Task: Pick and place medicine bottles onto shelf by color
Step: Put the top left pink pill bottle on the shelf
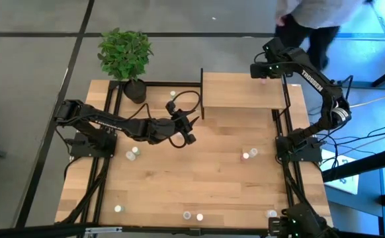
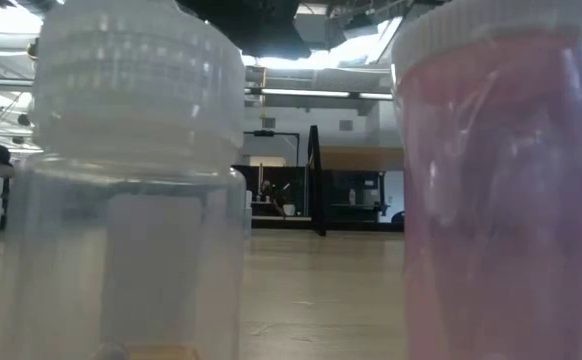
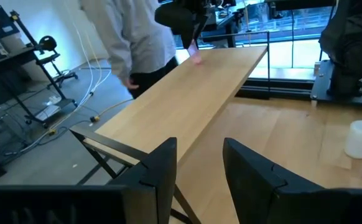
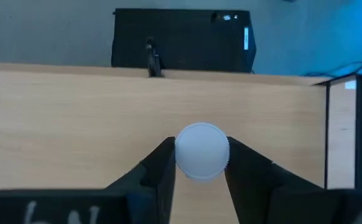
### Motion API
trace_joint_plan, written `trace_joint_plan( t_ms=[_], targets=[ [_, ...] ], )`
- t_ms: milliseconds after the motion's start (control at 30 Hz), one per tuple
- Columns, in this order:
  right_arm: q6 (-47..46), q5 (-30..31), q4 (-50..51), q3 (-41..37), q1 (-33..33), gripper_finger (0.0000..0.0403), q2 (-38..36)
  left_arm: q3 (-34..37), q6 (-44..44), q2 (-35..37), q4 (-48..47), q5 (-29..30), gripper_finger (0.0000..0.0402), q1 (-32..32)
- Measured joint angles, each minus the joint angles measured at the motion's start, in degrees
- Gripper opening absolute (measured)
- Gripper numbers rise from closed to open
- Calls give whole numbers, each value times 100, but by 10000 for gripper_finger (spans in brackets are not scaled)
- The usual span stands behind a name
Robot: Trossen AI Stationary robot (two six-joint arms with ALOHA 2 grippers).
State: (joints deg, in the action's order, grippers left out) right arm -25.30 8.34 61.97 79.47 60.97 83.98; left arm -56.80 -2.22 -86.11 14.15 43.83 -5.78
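Overhead view looks straight down on the whole surface point(image 1: 199, 178). Low view sits at surface height, very close behind two bottles point(image 2: 121, 180). Left wrist view faces along the shelf point(image 3: 193, 99); right wrist view looks down onto it. All share the shelf.

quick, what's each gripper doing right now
Left gripper: open, nothing between its fingers, over the table beside the shelf.
Right gripper: shut on a medicine bottle, over the shelf's far right corner.
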Motion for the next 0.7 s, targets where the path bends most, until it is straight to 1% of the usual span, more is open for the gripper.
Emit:
trace_joint_plan(
  t_ms=[133,700],
  targets=[
    [-140,22,-89,-99,-2,124,-71,0,0,0,0,0,124,0],
    [-157,109,-187,-102,-2,125,-76,0,0,-1,-2,0,124,0]
  ],
)
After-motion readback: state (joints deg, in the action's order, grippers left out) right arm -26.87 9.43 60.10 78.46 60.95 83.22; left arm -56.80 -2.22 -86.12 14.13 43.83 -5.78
